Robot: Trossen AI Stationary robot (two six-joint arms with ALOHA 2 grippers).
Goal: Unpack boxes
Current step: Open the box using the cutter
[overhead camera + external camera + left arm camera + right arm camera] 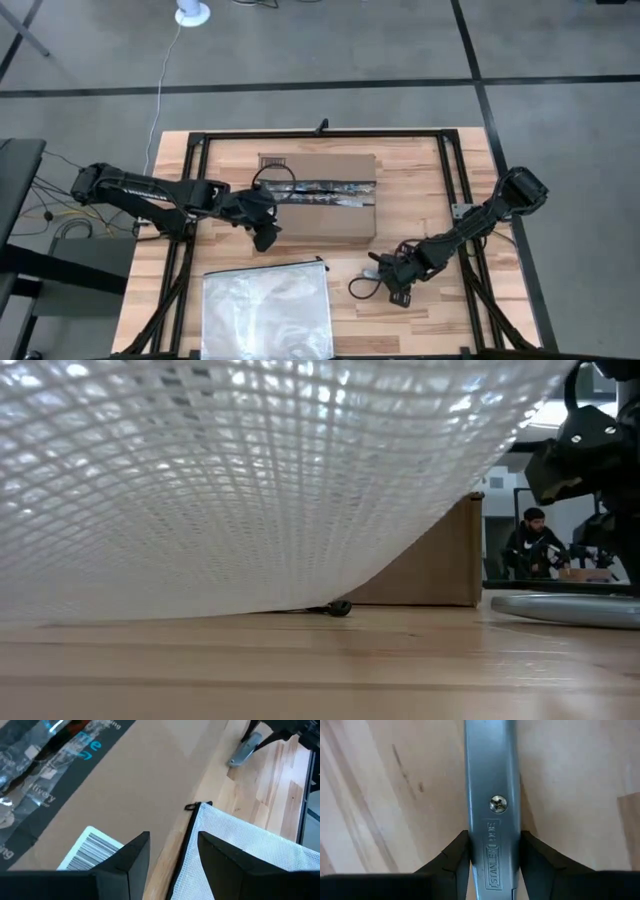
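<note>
The cardboard shipping box [318,195] lies flat at the back-middle of the wooden table [420,180], still sealed — its dark printed tape strip [320,191] runs unbroken along the top seam, with a white barcode label [90,851] near one edge. The step in hand looks like picking up the cutter: the right gripper [392,272] sits low on the table just beside the box's front right corner, fingers clamped on a grey Stanley utility knife [492,805]. The left gripper [262,228] hovers with fingers apart at the box's front left edge, near the mesh zip bag [266,310]. Next, probably, lift the knife to the tape — blade along the seam, the left arm steadying the box.
</note>
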